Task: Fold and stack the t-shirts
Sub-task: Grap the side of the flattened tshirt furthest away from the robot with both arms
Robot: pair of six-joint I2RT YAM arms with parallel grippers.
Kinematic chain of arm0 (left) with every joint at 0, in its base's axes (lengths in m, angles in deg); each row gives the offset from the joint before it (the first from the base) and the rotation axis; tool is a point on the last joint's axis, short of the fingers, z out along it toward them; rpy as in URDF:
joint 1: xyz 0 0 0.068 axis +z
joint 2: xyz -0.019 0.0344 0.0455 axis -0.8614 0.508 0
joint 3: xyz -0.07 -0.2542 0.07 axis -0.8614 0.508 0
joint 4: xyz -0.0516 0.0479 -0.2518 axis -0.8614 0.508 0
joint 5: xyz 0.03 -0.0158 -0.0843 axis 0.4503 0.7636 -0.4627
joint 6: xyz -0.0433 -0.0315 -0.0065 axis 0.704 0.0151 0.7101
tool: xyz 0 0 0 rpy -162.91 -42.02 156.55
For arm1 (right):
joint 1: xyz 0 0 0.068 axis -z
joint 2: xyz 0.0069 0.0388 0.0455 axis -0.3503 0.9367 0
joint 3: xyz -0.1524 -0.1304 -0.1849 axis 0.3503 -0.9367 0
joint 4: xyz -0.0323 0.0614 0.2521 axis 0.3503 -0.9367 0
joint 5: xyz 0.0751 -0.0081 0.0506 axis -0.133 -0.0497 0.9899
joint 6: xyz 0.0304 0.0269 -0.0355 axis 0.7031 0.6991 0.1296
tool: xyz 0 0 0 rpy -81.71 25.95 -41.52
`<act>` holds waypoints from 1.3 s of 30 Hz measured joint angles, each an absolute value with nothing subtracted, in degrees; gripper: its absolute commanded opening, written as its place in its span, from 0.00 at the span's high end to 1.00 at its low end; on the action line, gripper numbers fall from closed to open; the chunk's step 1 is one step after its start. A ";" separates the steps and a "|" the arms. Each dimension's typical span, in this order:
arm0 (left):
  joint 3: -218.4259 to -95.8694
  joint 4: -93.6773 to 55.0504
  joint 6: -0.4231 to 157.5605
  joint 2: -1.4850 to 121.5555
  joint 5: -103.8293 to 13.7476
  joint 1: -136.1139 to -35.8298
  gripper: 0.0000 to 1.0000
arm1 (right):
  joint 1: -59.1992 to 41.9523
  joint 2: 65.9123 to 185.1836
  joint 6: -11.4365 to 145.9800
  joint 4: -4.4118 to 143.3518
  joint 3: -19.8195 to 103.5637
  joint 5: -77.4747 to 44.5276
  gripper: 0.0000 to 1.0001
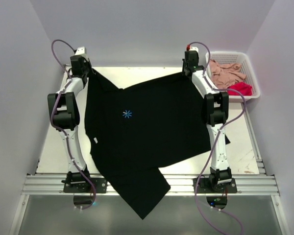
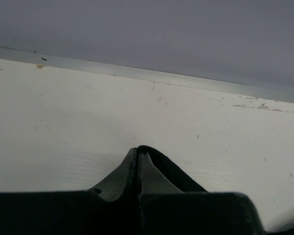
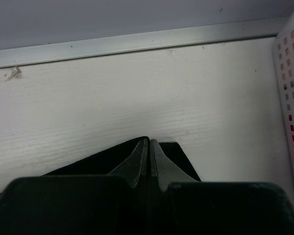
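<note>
A large black t-shirt (image 1: 147, 127) with a small blue star print lies spread over the table, one part hanging over the near rail. My left gripper (image 1: 89, 70) is shut on its far left corner; black cloth (image 2: 171, 169) wraps over the closed fingertips. My right gripper (image 1: 187, 72) is shut on the far right corner, with black cloth (image 3: 98, 159) on both sides of its tips. A dusty pink t-shirt (image 1: 228, 72) and a bright red t-shirt (image 1: 241, 88) lie crumpled in the basket.
A white lattice basket (image 1: 251, 73) stands at the table's far right; its wall (image 3: 291, 107) shows at the right edge of the right wrist view. A metal rail (image 3: 137, 44) and the grey back wall run close beyond both grippers.
</note>
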State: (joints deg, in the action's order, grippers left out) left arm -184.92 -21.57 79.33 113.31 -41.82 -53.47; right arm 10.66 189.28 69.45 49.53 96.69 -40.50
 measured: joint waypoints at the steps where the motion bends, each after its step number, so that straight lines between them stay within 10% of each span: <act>1: -186.19 -20.98 79.26 114.08 -41.95 -53.76 1.00 | 10.77 189.28 69.45 49.60 96.67 -40.76 1.00; 9: -186.25 -19.25 79.20 113.53 -41.62 -56.29 1.00 | 12.38 188.34 69.06 51.00 90.68 -41.39 1.00; 22: -148.37 -20.52 79.39 80.79 -33.36 -58.78 1.00 | 13.39 178.55 69.06 54.23 74.83 -40.91 1.00; 39: -142.43 -15.80 79.48 66.21 -29.49 -60.69 1.00 | 13.45 169.50 70.13 54.08 67.71 -40.15 1.00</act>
